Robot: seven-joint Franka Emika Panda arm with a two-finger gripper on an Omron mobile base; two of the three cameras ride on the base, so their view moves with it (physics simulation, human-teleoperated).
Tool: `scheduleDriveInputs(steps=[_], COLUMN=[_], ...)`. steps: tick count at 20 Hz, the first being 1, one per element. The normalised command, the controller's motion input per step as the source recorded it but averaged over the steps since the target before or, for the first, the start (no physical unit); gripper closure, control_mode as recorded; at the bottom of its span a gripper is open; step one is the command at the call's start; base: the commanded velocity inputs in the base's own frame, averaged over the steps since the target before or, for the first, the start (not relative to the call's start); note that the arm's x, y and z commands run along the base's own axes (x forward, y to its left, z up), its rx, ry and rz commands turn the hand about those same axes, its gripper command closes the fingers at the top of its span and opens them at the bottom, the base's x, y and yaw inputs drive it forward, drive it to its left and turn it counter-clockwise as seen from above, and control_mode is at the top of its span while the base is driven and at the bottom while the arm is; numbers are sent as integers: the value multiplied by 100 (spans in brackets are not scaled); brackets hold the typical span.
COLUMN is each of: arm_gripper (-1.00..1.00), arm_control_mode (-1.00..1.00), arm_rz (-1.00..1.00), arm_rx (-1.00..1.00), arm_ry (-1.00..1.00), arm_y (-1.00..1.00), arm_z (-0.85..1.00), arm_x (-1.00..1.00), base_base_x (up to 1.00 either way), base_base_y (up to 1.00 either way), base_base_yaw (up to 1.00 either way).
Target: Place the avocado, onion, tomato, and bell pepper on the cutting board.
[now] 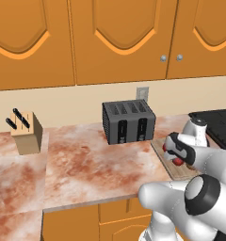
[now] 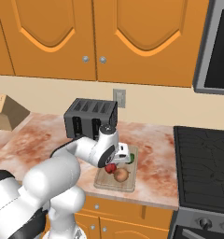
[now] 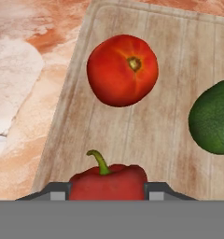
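Even, bright rendered lighting; sharp focus throughout, no glare or blur. Beyond the gripper (image 3: 108,193), the tomato (image 3: 122,70) casts no distinct shadow on the cutting board (image 3: 156,126).

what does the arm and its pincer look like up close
The arm is glossy white, built of rounded tubular segments with dark grey to black bands at the joints. Its hand is white with a dark section, and the pincer ends in two small dark grey fingertips. No cables or markings show.

No readable text, no labels, no brands, no numbers — nothing legible on any surface
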Motion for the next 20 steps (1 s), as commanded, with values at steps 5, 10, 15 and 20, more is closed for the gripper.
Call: scheduleDriveInputs(steps=[5, 10, 15, 20], arm_gripper=[-100, -100, -100, -100], arm_control_mode=[-100, -100, -100, -100], arm_rz=[0, 0, 0, 0], arm_rx=[0, 0, 0, 0], arm_ry=[0, 0, -1, -5], arm_y=[0, 0, 8, 24], arm_z=[-27, 2, 7, 43], arm_x=[0, -15, -20, -32], base_base_x=[0, 0, 0, 0], base_base_y=[0, 0, 0, 0], base_base_yaw=[0, 0, 0, 0])
